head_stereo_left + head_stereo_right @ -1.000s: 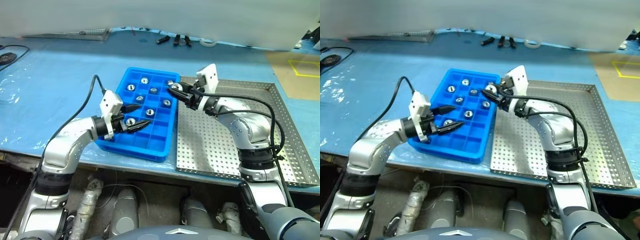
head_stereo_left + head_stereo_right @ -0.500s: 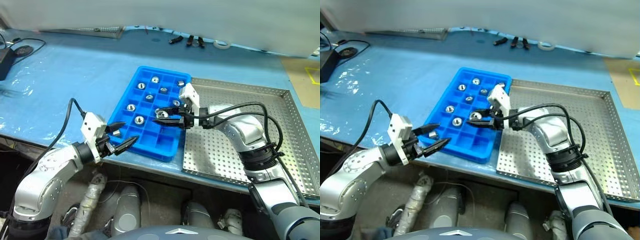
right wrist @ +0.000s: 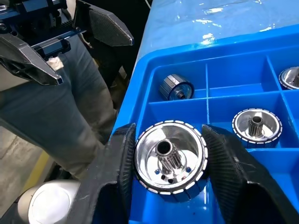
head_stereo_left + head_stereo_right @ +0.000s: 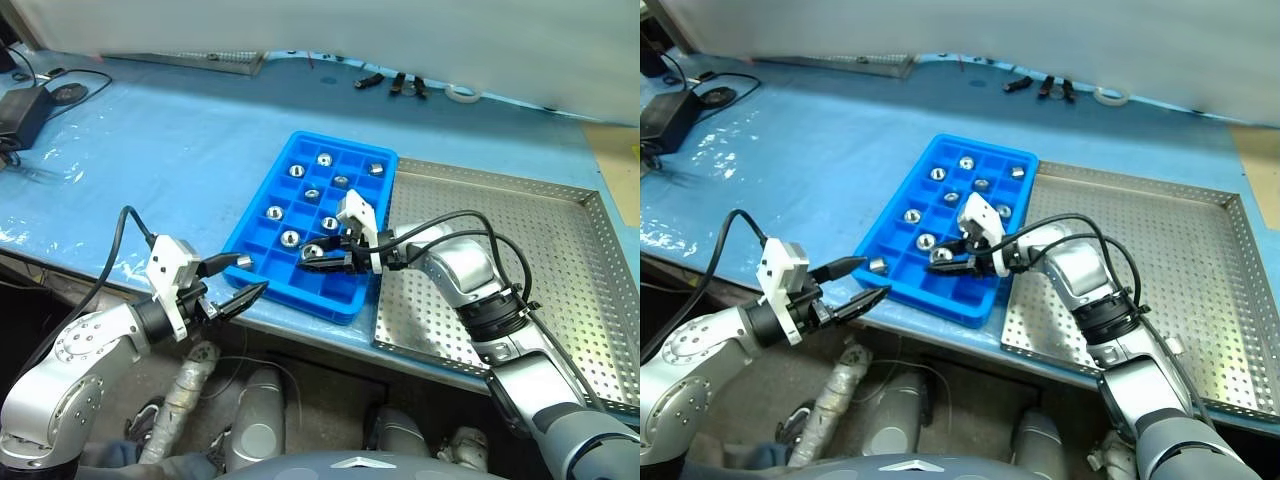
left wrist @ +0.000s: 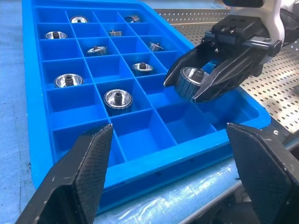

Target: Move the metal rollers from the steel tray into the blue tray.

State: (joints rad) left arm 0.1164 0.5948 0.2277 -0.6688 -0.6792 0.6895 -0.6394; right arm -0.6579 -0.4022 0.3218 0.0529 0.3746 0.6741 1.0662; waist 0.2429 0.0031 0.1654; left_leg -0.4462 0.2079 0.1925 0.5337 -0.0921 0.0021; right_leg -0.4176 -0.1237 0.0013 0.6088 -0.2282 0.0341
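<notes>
The right gripper (image 5: 202, 88) pinches one shiny metal roller (image 5: 190, 81) over the bright blue plastic tray (image 4: 262, 260) of little square boxes. The left gripper (image 4: 243, 278), fingers spread, holds nothing. Nine more rollers sit in the boxes. The big holey steel tray (image 4: 560, 300) is cut off at the edge.

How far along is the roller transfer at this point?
Nearly done. Several rollers already sit in blue tray compartments. The right gripper holds one more roller over the tray's near end. The steel tray shows no rollers left. The left gripper hangs open, empty.
</notes>
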